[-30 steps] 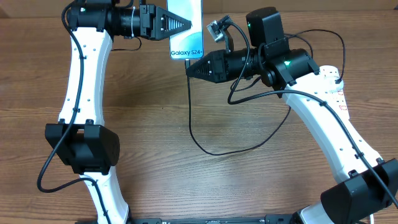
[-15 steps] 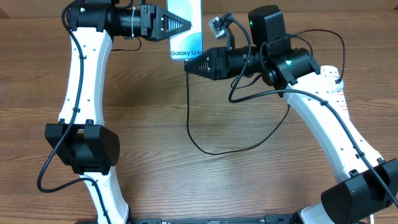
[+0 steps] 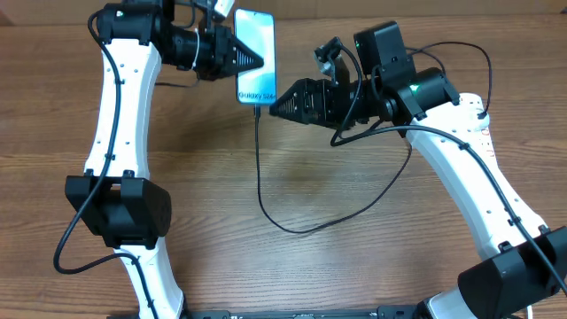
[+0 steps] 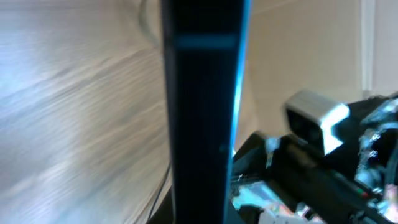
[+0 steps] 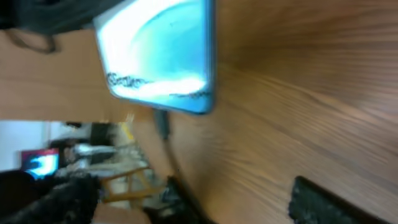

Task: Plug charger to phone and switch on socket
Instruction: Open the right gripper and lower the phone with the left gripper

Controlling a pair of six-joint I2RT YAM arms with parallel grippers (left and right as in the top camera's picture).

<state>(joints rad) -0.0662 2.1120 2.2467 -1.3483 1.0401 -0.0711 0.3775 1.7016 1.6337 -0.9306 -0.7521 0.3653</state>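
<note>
With the left gripper (image 3: pixel 252 58) clenched on the phone (image 3: pixel 257 31) and the right gripper (image 3: pixel 276 105) spread and empty just beside the charger (image 3: pixel 258 159) connector at the phone's lower end, I'd back those right fingers straight off so the slack cable trailing below isn't snagged or tugged. Whether the tip is fully seated is too blurred to tell. The socket can't be picked out for sure anywhere.
</note>
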